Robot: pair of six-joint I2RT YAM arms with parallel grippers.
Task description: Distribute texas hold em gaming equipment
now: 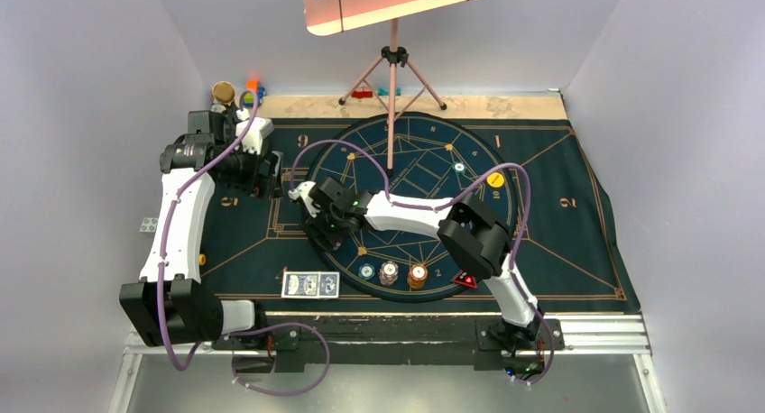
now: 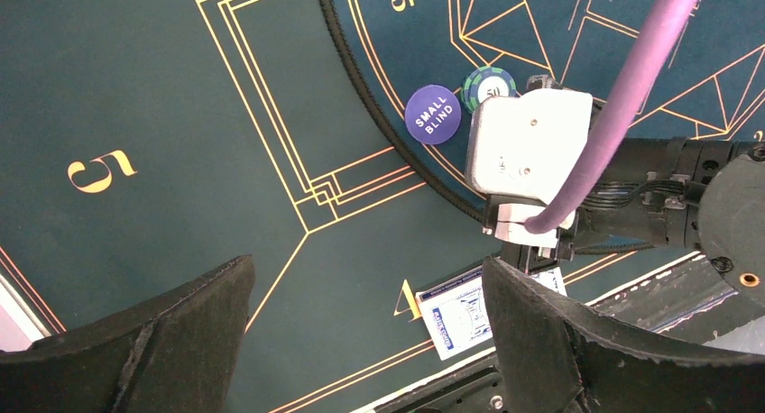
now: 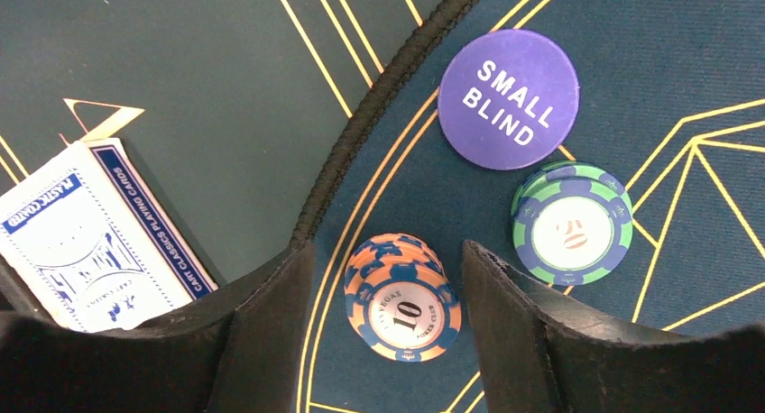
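1. Right gripper [image 3: 386, 247], jaws partly spread, is straddling the orange chip stack [image 3: 401, 300] at lower centre of its wrist view.
2. A green chip [image 3: 572, 224] and the "Small Blind" disc [image 3: 510, 99] are lying toward the upper right, with the card pack [image 3: 86, 233] at far left.
3. Left gripper [image 2: 368, 264] is hanging wide open and empty over the mat [image 2: 135, 115].

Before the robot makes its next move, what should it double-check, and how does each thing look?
1. The orange chip stack lies flat on the mat: ok.
2. The right gripper has its jaws apart around the stack: ok on one side, where a gap shows; the other side is tight, cannot tell.
3. The small blind disc and the green chip sit outside the fingers: ok.
4. The card box is clear of the right gripper: ok.
5. The left gripper is open and empty: ok.
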